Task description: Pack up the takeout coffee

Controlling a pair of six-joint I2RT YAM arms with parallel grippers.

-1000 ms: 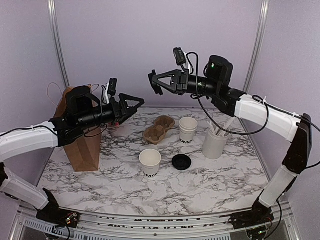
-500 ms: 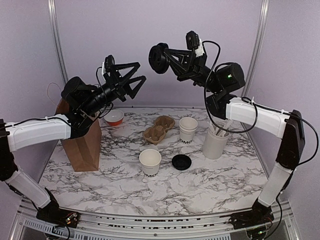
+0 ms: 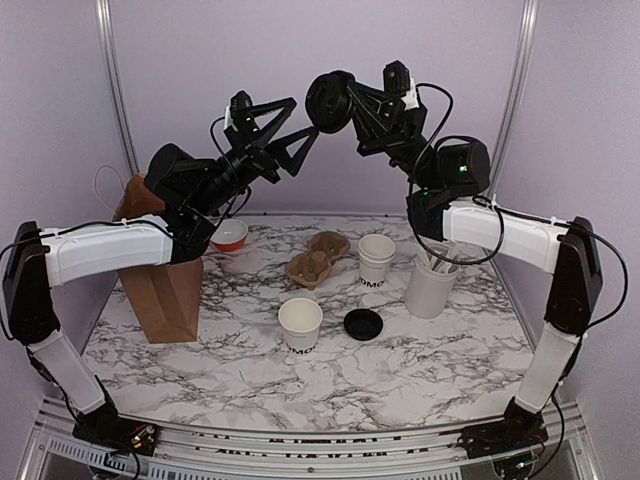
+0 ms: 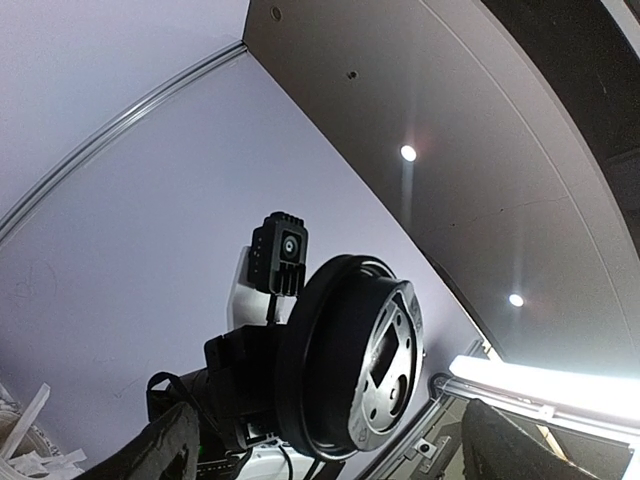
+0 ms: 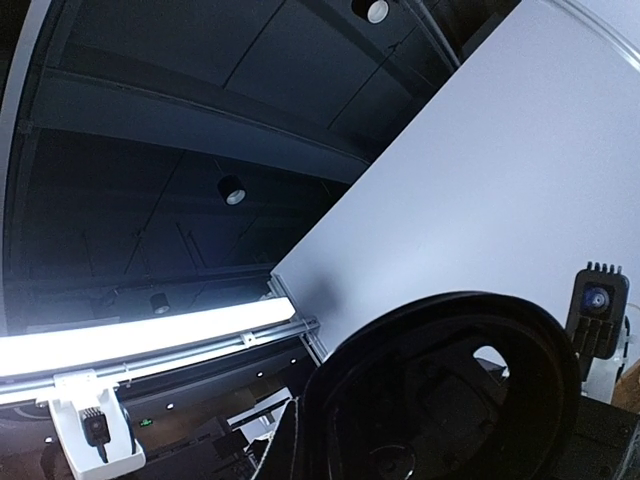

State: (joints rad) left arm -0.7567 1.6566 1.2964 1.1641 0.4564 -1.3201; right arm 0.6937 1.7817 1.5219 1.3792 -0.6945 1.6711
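Observation:
The takeout coffee cup, white with black lettering, stands open on the marble table. Its black lid lies flat just to its right. Both arms are raised far above them. My left gripper points up and right with its fingers spread wide and nothing between them. My right gripper faces it, shut on a round black disc with a silvery face. That disc fills the low part of the right wrist view and hides the right fingers. The disc hangs right at the left fingertips.
A brown paper bag stands at the left under the left arm. A cardboard cup carrier, a nested stack of white cups and a white cylinder of utensils stand behind the coffee cup. A small red bowl sits beside the bag.
Both arms have swung up from level to steeply raised and have closed in on each other. The right gripper has kept the disc. Nothing on the table has moved.

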